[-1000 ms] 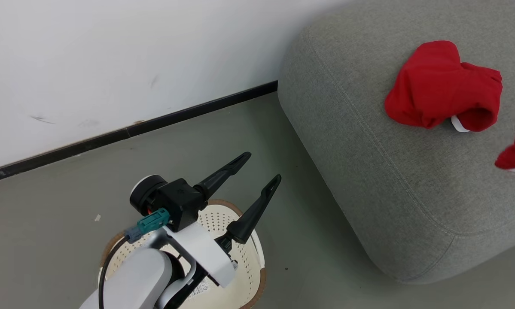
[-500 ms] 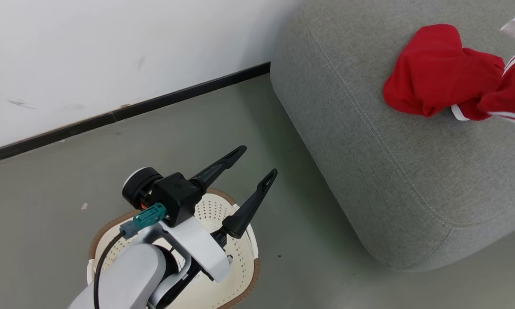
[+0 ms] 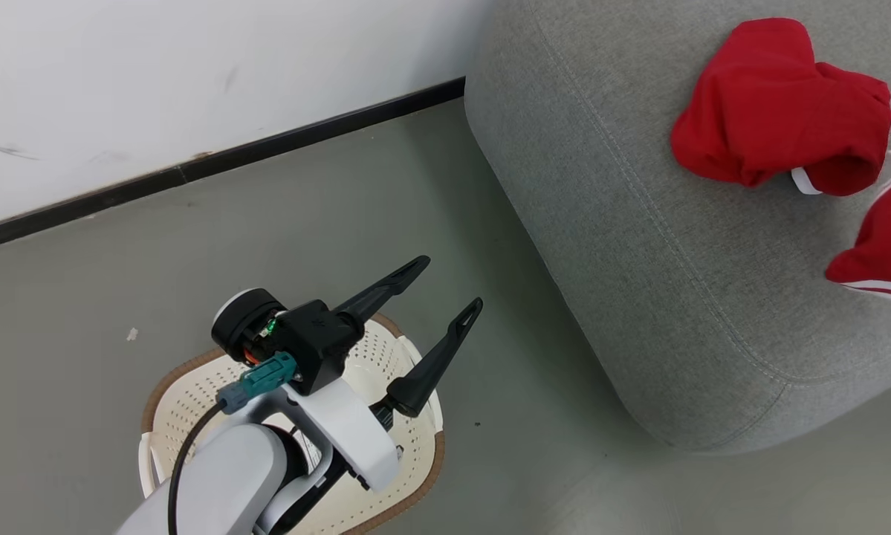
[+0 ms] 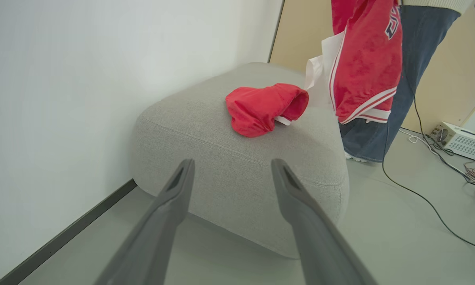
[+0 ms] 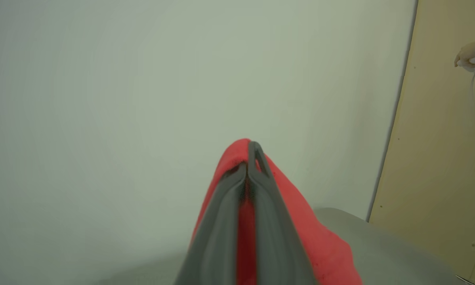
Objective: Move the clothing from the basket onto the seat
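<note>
Hanging from the clamped right pincer [image 5: 248, 156], the striped garment [image 4: 364, 63] dangles over the seat's [image 3: 638, 223] right side, not yet down. The plain garment [image 3: 776, 104] already lies there. The left pincer [image 3: 452, 282], wide open and empty, hovers above the basket [image 3: 180, 371], which looks empty, though the arm hides part.

A basket [image 3: 181, 397] sits on the floor [image 3: 341, 208] near the wall [image 3: 155, 74], directly beneath the left gripper [image 3: 449, 282]. To its right stands the seat [image 3: 638, 282], beside the same wall. A bundled garment [image 3: 772, 104] lies on top of the seat. Just right of it, a second garment [image 3: 880, 245] hangs from the right gripper [image 5: 248, 158], over the seat. A person [image 4: 411, 59] stands at the seat's far side.
</note>
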{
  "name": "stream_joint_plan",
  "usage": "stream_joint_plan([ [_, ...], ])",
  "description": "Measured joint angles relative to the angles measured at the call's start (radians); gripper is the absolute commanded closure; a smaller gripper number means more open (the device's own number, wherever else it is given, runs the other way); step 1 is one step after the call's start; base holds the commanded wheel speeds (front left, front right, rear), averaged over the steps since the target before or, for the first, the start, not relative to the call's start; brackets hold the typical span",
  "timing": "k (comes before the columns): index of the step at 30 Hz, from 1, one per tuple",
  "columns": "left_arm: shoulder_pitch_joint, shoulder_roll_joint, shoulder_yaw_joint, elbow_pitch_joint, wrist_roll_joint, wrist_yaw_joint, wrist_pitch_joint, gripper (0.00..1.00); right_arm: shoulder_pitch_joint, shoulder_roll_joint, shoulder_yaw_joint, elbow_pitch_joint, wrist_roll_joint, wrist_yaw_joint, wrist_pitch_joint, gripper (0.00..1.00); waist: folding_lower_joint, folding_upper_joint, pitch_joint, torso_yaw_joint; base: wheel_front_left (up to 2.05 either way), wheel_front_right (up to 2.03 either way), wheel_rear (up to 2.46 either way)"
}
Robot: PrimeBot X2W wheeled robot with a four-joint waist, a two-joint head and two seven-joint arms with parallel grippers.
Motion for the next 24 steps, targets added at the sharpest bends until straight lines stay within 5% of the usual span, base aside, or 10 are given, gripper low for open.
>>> stream_joint_plan([
  [16, -0.023, 0.011, -0.011, -0.034, 0.019, 0.011, 0.034, 0.0, 0.008, 0.012, 0.244, 0.162, -0.209, 0.0, 0.036, 1.0, -0.0001, 0.0, 0.075, 0.042, 0.0, 0.0, 0.0],
  [24, -0.038, 0.006, -0.026, -0.047, 0.032, 0.014, 0.038, 0.0, -0.035, -0.005, 0.289, 0.299, -0.306, 0.0, 0.088, 1.0, -0.0001, 0.0, 0.11, 0.077, 0.0, 0.0, 0.0],
])
